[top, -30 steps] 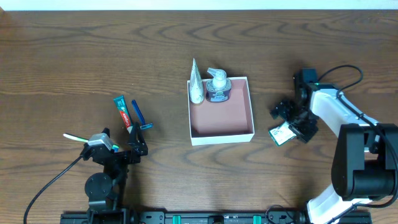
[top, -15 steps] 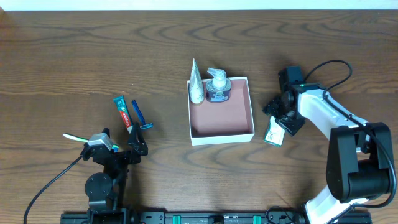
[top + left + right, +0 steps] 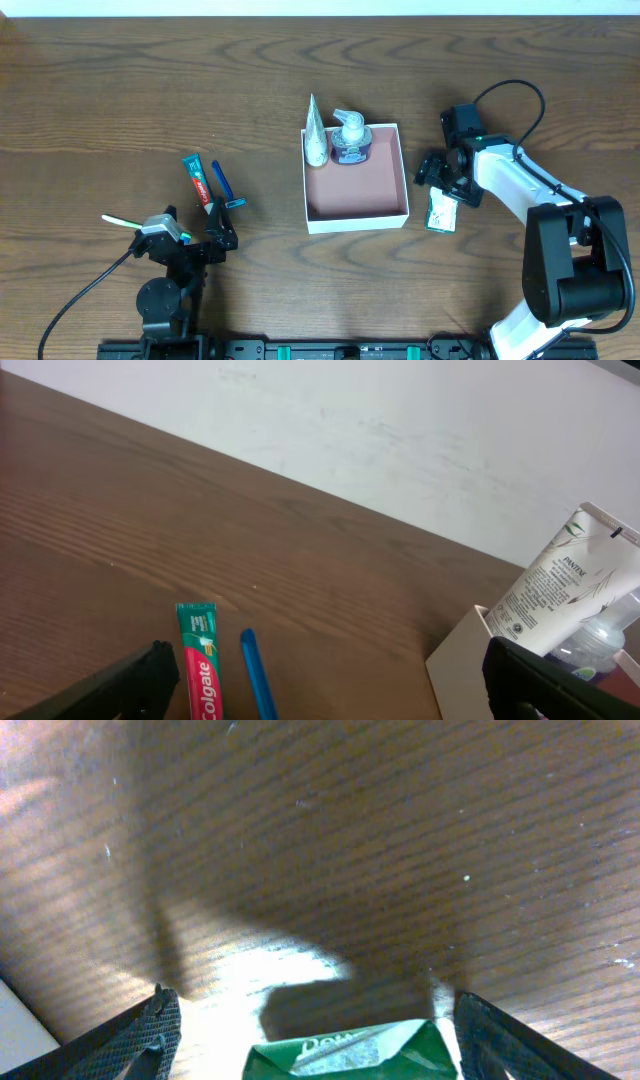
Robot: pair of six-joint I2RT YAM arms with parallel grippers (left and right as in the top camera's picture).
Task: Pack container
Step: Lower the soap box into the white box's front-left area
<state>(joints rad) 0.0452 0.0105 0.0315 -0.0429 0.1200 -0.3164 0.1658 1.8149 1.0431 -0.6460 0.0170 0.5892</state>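
The container (image 3: pixel 392 212), a white box with a pink inside, stands mid-table and holds a white tube (image 3: pixel 316 138) and a pump bottle (image 3: pixel 350 139). Its corner (image 3: pixel 462 662) and the tube (image 3: pixel 558 582) show in the left wrist view. My right gripper (image 3: pixel 446 184) hovers just right of the container, open, with a green and white packet (image 3: pixel 441 212) at its fingertips. In the right wrist view the packet (image 3: pixel 352 1057) sits between my spread fingers (image 3: pixel 135 1040), with a clear gap on the left. My left gripper (image 3: pixel 200 232) rests open and empty at the near left.
A red and green toothpaste tube (image 3: pixel 198 181) and a blue razor (image 3: pixel 224 186) lie left of the container, just ahead of my left gripper (image 3: pixel 340 700). A green and white toothbrush (image 3: pixel 118 220) lies further left. A white wall runs along the table's far edge.
My right gripper has moved left and toward the far side, closer to the container. The green packet slid left with it. The left arm has not moved.
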